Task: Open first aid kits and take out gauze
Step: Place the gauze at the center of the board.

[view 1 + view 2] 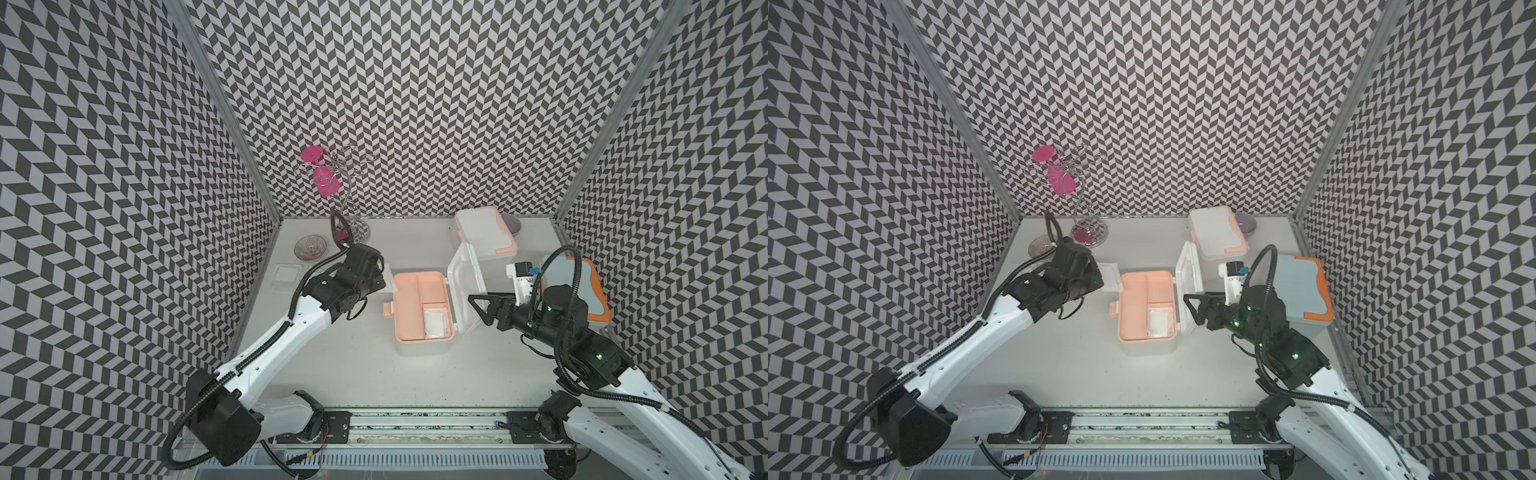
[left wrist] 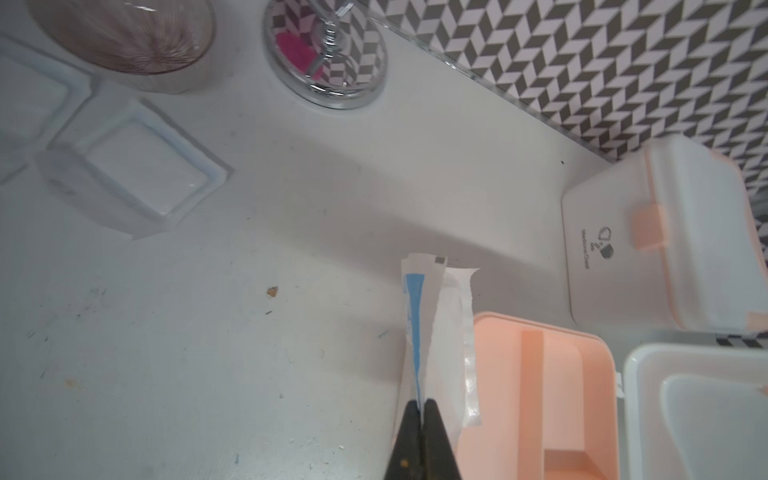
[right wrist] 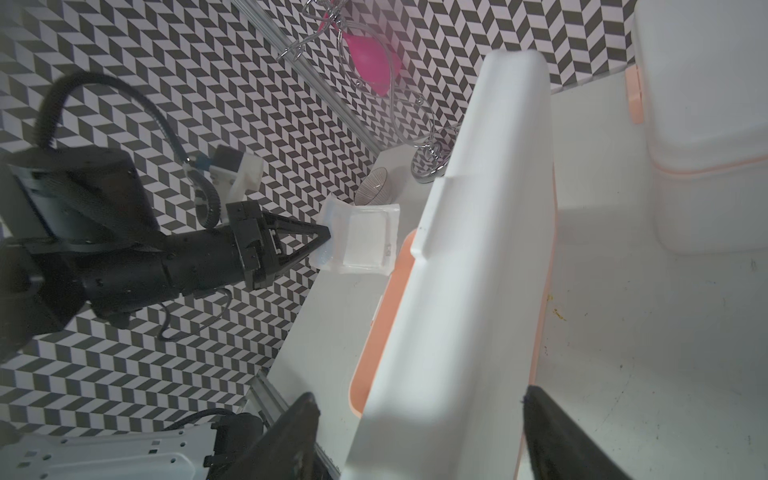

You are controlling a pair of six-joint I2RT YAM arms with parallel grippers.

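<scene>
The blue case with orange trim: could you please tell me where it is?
The blue case stands shut at the right edge of the table in both top views, beside the shut white case.

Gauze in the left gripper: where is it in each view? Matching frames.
Top view: gauze mid-frame, just left of the peach tray.
Top view: gauze in the same spot, left of the tray.
Left wrist: lower centre, sticking out of the shut left gripper.
Right wrist: left of centre, at the left gripper's tip.
Shared landmark: the tray, in all four.
</scene>
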